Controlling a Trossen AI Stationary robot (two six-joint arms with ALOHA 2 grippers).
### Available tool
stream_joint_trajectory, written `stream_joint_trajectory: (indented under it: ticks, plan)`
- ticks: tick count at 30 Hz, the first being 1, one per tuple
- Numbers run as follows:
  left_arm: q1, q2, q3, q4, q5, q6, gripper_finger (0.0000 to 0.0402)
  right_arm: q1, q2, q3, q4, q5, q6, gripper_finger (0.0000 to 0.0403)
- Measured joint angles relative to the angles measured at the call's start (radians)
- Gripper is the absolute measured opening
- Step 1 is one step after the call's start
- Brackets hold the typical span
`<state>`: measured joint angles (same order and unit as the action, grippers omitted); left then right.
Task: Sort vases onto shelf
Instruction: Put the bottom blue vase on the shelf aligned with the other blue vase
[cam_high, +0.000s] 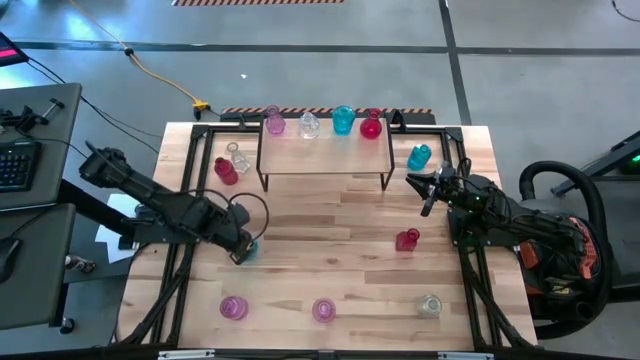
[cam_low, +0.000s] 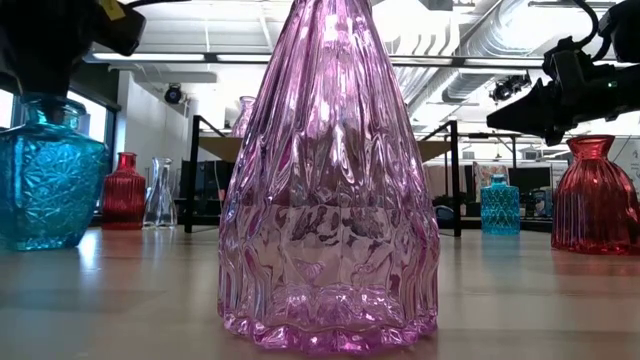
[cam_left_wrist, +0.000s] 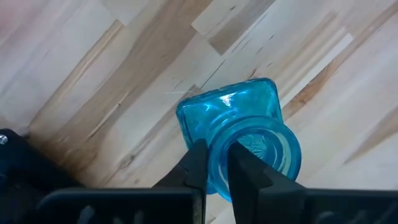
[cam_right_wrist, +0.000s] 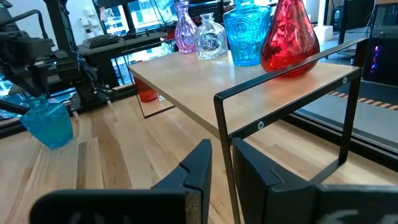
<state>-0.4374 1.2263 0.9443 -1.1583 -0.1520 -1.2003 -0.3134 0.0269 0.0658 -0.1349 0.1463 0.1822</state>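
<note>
Beside the shelf, left hand pinches teal vase rim.

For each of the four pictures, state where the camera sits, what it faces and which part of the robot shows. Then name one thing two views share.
High: overhead, facing down; both arms, shelf.
Low: tabletop height, facing a pink vase; arms at the top corners.
Left wrist: left gripper shut on teal vase.
Right wrist: right gripper, facing the shelf.
Shared: the shelf's red vase.
</note>
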Motion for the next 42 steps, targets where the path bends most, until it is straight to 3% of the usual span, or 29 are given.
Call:
stream_joint_trajectory:
  ticks: [13,31,42]
  plan:
    - [0.097,-0.002,0.026,-0.003,0.067,0.132,0.0040,0.000,0.000,0.000,0.000,0.000,0.000,0.0048]
    - [0.362,0.011,0.279,0.003,0.067,0.499,0.0033,0.000,0.000,0.000,0.000,0.000,0.000,0.0048]
    - [0.527,0.169,0.501,-0.009,0.105,0.698,0.0034,0.000,0.000,0.000,0.000,0.000,0.000,0.0048]
